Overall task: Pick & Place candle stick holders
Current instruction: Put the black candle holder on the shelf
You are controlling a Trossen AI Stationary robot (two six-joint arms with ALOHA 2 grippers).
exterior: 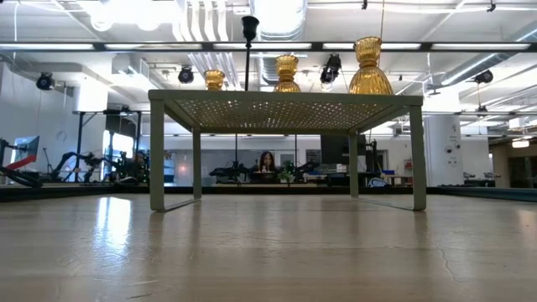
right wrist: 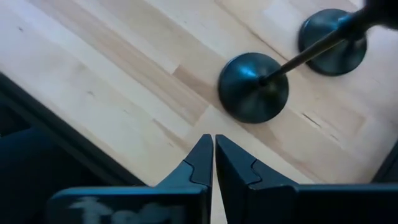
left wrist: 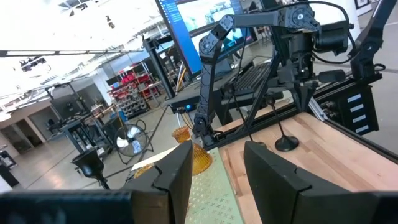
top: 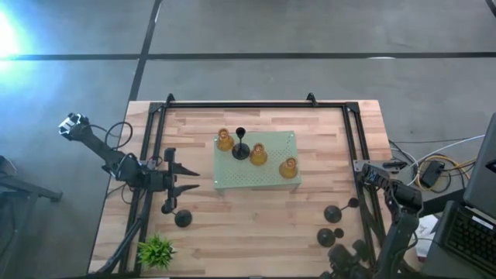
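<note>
On the wooden surface (top: 256, 217), a pale green stand (top: 256, 180) carries three amber holders (top: 258, 154) and one black holder (top: 241, 149). Another black holder (top: 182, 218) stands near the left gripper (top: 188, 179), whose fingers (left wrist: 273, 177) are spread apart and hold nothing. Two more black holders (top: 332, 213) stand by the right edge, near the right gripper (right wrist: 214, 163), whose fingers are closed together on nothing. A small plant (top: 156, 251) sits at the near left corner.

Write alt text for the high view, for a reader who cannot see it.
Seen from above, a pale green perforated stand at the centre of a wooden table holds three amber glass candle holders and one black stemmed holder. The open left gripper hovers beside it; the right gripper waits at the table's right edge.
</note>
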